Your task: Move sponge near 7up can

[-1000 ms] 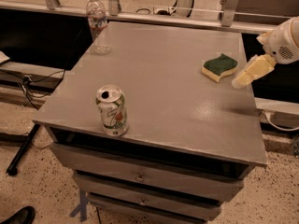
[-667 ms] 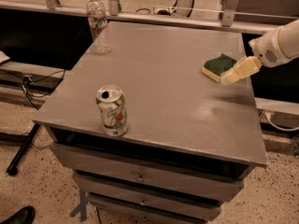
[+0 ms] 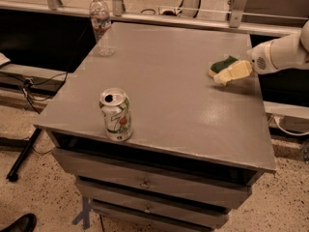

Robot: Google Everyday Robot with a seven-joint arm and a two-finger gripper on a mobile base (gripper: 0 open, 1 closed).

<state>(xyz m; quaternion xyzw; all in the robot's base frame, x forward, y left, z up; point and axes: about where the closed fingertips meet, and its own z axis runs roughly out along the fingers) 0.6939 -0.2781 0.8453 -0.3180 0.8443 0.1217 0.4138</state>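
- One grey table (image 3: 169, 76) is standing in front of me, with drawers (image 3: 145, 183) stacked under its top.
- The can (image 3: 116, 116) is sitting upright near the table's front left edge, its opened silver top facing up.
- The sponge (image 3: 223, 62) is lying near the right edge, toward the back, well apart from the can; only its green top and a bit of yellow edge are showing.
- The gripper (image 3: 232, 72) is reaching in from the right on a white arm (image 3: 285, 52), lying low over the sponge's near side and covering part of it; whether it is gripping the sponge or spread wide, I cannot tell.
- A clear bottle (image 3: 100, 24) is standing upright at the back left corner, far from both.
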